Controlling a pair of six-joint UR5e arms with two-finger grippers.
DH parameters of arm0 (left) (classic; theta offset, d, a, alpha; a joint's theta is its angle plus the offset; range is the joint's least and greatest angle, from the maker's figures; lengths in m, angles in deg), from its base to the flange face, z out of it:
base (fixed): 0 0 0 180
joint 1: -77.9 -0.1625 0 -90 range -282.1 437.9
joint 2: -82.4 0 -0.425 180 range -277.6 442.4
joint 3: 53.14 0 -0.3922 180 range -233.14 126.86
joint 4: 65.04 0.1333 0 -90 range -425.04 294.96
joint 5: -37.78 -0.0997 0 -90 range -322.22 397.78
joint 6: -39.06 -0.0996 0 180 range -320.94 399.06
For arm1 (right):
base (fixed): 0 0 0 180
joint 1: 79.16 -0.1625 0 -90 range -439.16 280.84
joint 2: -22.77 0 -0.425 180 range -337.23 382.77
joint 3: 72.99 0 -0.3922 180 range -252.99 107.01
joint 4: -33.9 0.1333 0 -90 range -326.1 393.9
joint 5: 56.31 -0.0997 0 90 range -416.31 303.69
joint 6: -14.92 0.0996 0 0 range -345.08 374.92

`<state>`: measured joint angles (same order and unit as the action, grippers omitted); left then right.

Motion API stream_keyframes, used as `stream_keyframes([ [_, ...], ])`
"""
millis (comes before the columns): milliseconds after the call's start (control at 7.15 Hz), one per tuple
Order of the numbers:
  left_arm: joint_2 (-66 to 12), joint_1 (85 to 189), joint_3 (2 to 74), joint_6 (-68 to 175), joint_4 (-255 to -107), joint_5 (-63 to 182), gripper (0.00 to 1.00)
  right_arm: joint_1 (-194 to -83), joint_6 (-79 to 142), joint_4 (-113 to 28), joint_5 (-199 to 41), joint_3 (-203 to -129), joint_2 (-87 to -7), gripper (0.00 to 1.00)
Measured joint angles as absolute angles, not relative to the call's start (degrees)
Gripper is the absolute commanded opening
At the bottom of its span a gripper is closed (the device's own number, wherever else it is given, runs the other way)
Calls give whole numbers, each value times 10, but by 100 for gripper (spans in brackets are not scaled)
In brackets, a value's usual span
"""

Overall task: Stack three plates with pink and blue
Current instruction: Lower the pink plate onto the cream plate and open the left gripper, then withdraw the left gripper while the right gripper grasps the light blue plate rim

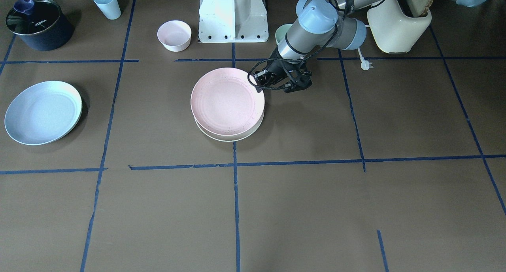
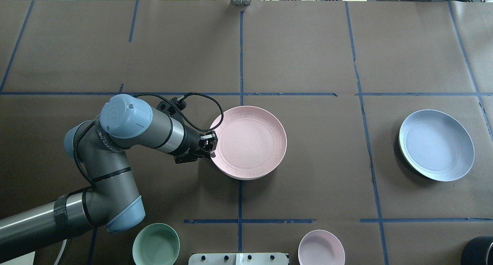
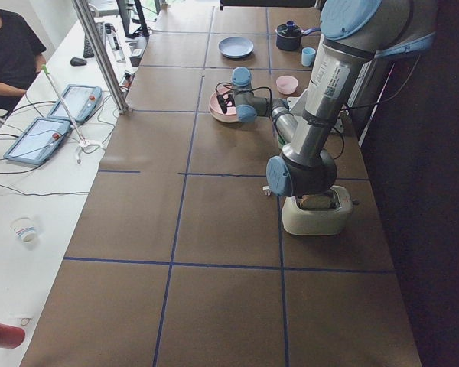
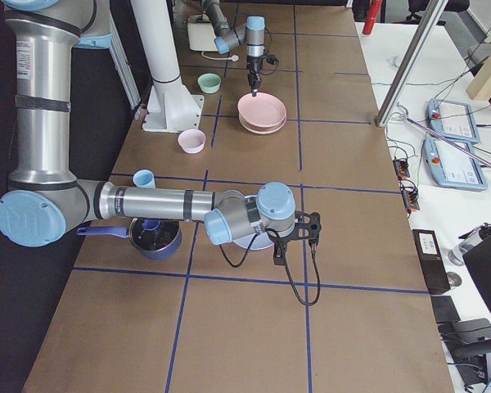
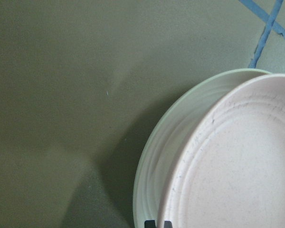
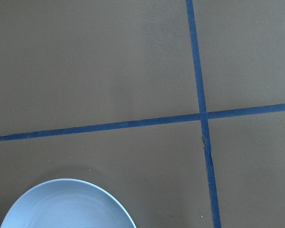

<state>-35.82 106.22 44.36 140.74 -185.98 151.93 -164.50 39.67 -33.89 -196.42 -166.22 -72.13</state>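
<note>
A pink plate (image 1: 227,102) lies a little off-centre on a cream plate (image 1: 237,136) in the middle of the table; both show in the left wrist view, pink plate (image 5: 247,161) over cream plate (image 5: 166,137). My left gripper (image 2: 212,141) is at the pink plate's (image 2: 248,141) near-left rim, its jaws closed on that rim. A blue plate (image 2: 437,143) lies alone at the far right; its edge shows in the right wrist view (image 6: 66,206). My right gripper (image 4: 282,250) shows only in the exterior right view, and it is open.
A green bowl (image 2: 156,245) and a pink bowl (image 2: 321,247) stand by the robot base (image 1: 233,15). A blue cup (image 1: 106,4) and a dark pot (image 1: 37,25) stand nearer to me than the blue plate. A cream toaster (image 1: 399,25) stands under my left arm.
</note>
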Motion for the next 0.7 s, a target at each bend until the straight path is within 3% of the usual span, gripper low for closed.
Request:
stream_keyframes([
  [420, -347, 1069, 471, 1406, -1844, 1519, 100, -1643, 396, -339, -1963, -1661, -726, 100],
  [699, -344, 1082, 542, 1382, -1727, 1528, 100, -1624, 399, -328, -1955, -1660, -742, 100],
])
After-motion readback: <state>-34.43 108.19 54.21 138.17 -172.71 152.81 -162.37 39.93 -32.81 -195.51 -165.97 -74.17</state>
